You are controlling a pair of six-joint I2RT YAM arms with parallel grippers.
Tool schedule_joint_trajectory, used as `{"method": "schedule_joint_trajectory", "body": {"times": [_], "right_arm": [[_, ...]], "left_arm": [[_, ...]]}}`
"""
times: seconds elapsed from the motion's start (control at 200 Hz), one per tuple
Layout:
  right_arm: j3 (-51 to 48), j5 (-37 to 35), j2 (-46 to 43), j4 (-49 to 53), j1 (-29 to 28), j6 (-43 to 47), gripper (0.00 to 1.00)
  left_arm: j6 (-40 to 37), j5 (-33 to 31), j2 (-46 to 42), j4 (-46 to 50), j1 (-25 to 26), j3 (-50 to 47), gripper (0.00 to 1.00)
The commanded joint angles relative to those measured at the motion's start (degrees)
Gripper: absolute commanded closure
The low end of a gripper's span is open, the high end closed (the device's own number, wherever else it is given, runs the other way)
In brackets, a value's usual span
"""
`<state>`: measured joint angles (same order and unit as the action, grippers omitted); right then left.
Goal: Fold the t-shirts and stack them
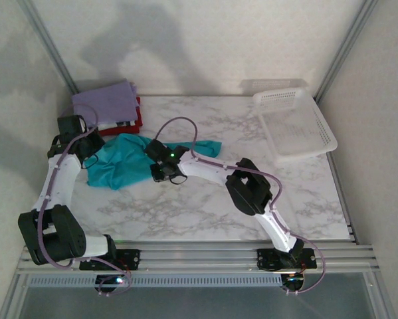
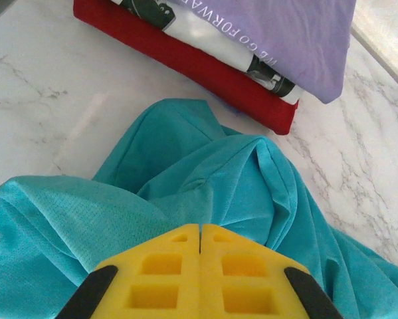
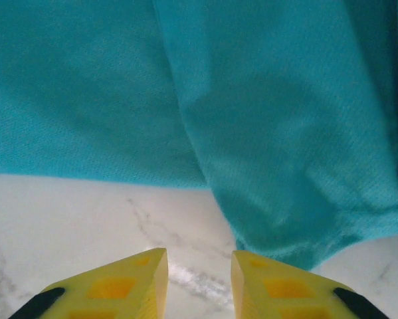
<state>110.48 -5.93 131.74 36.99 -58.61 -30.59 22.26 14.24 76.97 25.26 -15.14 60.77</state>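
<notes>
White arm links, black joints; lilac cables; yellow jaws.

Bent left arm reaches far along the left side, left end effector fingers pressed together. Stretched right arm reaches leftward across centre, right end effector fingers slightly parted.

Bright, even light; soft shadows fall on the back wall, faint glare on the marble table.
</notes>
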Motion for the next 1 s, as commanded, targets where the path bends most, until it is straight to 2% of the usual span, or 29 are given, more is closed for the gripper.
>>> {"method": "schedule_joint_trajectory", "body": {"times": [0.0,0.195,0.37,0.456,0.546,0.676,0.726,0.811,0.996], "right_arm": [[6.68,-6.19,4.54,9.91,-0.06,6.15,0.68],[12.65,-3.48,9.73,13.41,0.03,7.73,0.68],[11.60,-3.00,9.66,14.29,-0.01,7.93,0.60],[10.75,-3.15,9.43,14.53,-0.04,8.17,0.59],[10.61,-4.60,10.60,15.13,-0.07,8.73,0.68],[11.57,-6.78,12.40,17.02,0.59,8.64,0.94],[10.76,-7.78,10.71,16.80,0.51,9.12,1.00],[8.59,-10.40,5.04,16.35,0.30,10.21,1.00],[0.53,-22.22,-15.30,14.21,0.87,17.15,1.00]], "left_arm": [[-0.92,1.49,-1.15,-0.92,-0.60,-0.57,1.00],[-0.82,2.19,-0.99,-0.94,-0.77,-0.57,1.00],[-0.90,2.02,-1.18,-0.82,-0.92,-0.65,1.00],[-0.92,2.11,-1.09,-0.90,-0.93,-0.78,1.00],[-0.74,2.20,-1.15,-0.93,-0.93,-0.83,1.00],[-0.60,2.37,-1.69,-0.73,-0.94,-0.42,1.00],[-0.70,2.44,-1.91,-0.38,-0.87,0.14,1.00],[-1.18,2.84,-2.38,0.61,-0.90,2.12,1.00],[-0.16,3.78,-6.13,-0.30,-0.88,7.09,1.00]]}}
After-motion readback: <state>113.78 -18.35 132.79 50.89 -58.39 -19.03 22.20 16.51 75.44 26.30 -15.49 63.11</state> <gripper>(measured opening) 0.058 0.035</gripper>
